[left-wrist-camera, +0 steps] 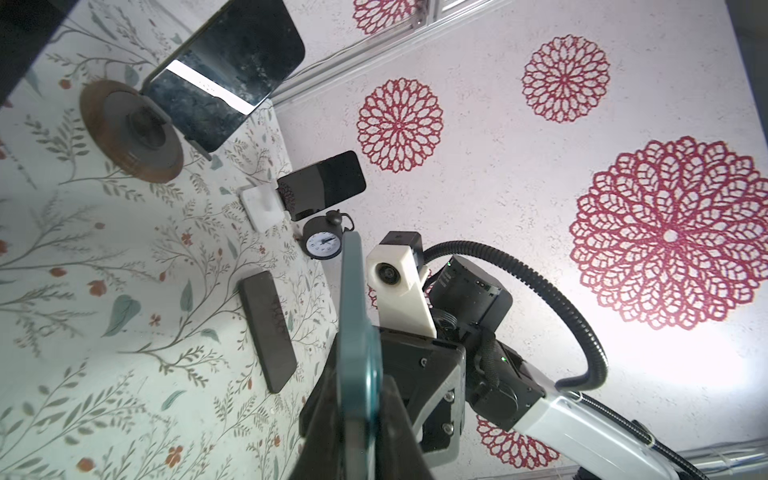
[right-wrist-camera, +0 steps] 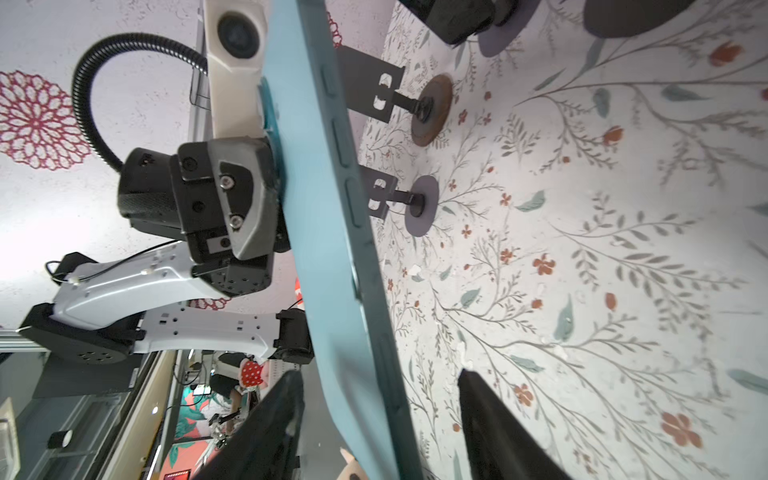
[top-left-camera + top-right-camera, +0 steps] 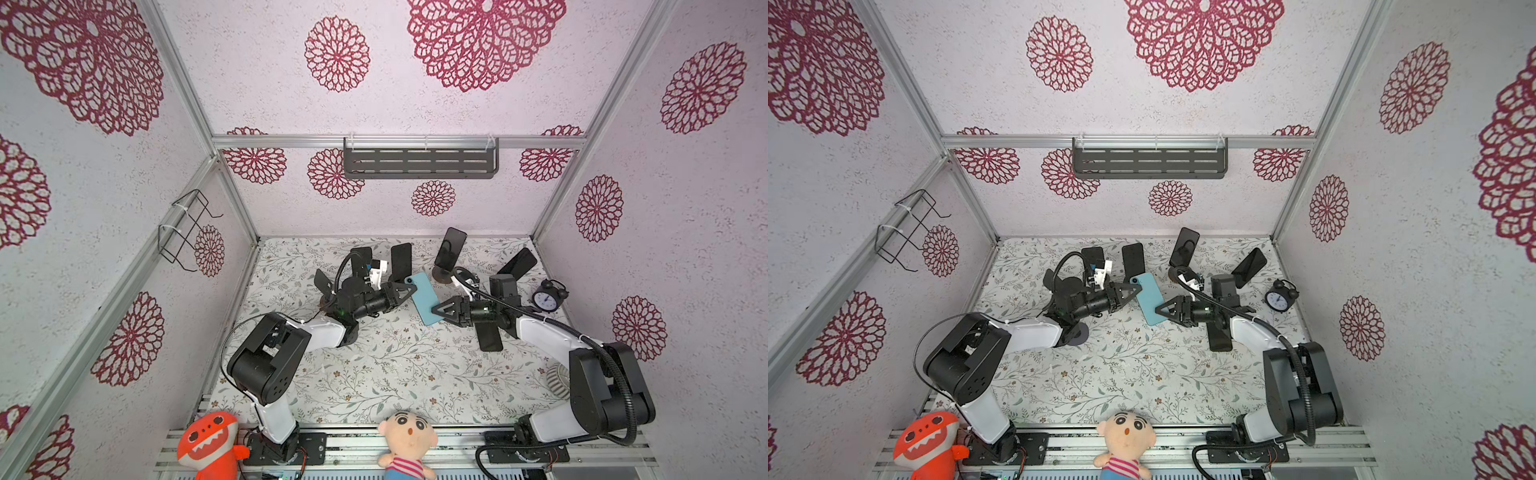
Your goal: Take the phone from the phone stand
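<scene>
Slim light-blue phone (image 3: 420,303) aloft over the floral surface (image 3: 395,374), toward its far edge; left pincer (image 3: 411,289) clamped on one end; right pincer (image 3: 434,311) spread open, straddling the opposite end

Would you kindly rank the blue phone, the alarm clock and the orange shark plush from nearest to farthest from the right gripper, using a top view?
1. Blue phone: between the right gripper jaws, mid-table.
2. Alarm clock: on the table's right side, near the wall.
3. Orange shark plush: front left corner, far across.
</scene>
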`<state>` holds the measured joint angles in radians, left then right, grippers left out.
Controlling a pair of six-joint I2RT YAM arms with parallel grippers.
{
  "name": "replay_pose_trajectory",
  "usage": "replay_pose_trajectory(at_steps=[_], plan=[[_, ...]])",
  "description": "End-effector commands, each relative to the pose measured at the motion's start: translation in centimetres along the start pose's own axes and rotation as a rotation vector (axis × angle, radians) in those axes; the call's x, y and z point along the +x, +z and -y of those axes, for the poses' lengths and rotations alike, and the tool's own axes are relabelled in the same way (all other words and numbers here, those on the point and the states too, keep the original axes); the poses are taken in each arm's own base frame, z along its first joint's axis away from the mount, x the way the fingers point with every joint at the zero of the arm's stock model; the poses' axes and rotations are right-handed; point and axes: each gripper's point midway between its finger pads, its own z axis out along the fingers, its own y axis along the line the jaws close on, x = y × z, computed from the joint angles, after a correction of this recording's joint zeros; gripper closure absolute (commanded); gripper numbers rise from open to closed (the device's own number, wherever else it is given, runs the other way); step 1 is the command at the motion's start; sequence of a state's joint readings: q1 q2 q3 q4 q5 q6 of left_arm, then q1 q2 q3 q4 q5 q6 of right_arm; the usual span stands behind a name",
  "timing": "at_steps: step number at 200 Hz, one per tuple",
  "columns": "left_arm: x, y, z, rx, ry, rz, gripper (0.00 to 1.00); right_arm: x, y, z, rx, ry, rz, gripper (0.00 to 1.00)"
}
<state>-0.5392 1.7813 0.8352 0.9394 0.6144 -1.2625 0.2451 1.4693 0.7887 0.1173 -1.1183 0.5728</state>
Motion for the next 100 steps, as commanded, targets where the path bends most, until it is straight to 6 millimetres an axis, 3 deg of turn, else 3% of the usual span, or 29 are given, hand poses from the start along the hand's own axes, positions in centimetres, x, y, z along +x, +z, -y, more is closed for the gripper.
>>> replay_pose_trajectory(at_steps=[1,41,45,57,83,88,100], plan=[[-1.0,0.0,2.0,0.089,0.027,0.032,1.00,-0.7,0.0,-2.4,-0.062,-0.091,-0.002,0.52],[-0.9,-0.1,1.5,0.069,0.028,0.029,1.00,-1.6,-0.2,-2.4,-0.006,-0.131,0.031,0.81],[-0.8,-0.2,1.4,0.064,0.027,0.029,0.96,-1.7,-0.2,-2.4,0.001,-0.134,0.035,0.83],[-0.9,-0.4,0.9,0.042,0.019,0.033,0.72,-2.1,-0.4,-2.4,0.026,-0.152,0.041,0.90],[-1.5,-1.3,-0.9,-0.049,-0.008,0.060,0.08,-2.4,-1.1,-1.4,0.171,-0.187,0.042,0.98],[-1.4,-1.4,-1.1,-0.069,-0.011,0.058,0.00,-2.4,-1.2,-1.0,0.218,-0.199,0.041,1.00],[-1.6,-1.5,-1.6,-0.130,-0.008,0.058,0.03,-2.6,-1.7,0.1,0.370,-0.232,0.041,1.00]])
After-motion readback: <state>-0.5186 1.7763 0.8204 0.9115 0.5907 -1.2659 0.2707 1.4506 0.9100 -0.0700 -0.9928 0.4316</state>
